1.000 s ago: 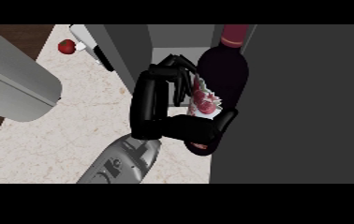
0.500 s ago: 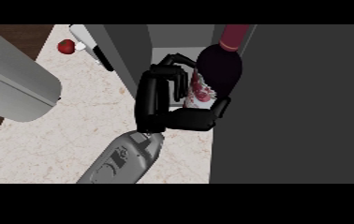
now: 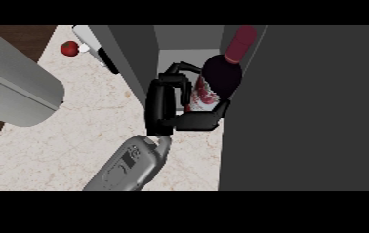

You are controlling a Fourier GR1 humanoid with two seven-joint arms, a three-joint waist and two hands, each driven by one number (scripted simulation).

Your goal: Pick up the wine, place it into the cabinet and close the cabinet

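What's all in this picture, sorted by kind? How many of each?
Wine bottles: 1, the wine bottle held in the hand
Cabinets: 1, the cabinet
Small red things: 1, the red item, too small to identify
Hands: 1
Total: 4

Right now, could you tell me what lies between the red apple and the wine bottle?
In the head view, the grey cabinet door stands between the apple and the wine bottle.

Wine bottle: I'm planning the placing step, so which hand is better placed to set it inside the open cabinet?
The left hand: its fingers curl round the dark, red-capped wine bottle, held at the opening of the grey cabinet. No right hand shows in the head view.
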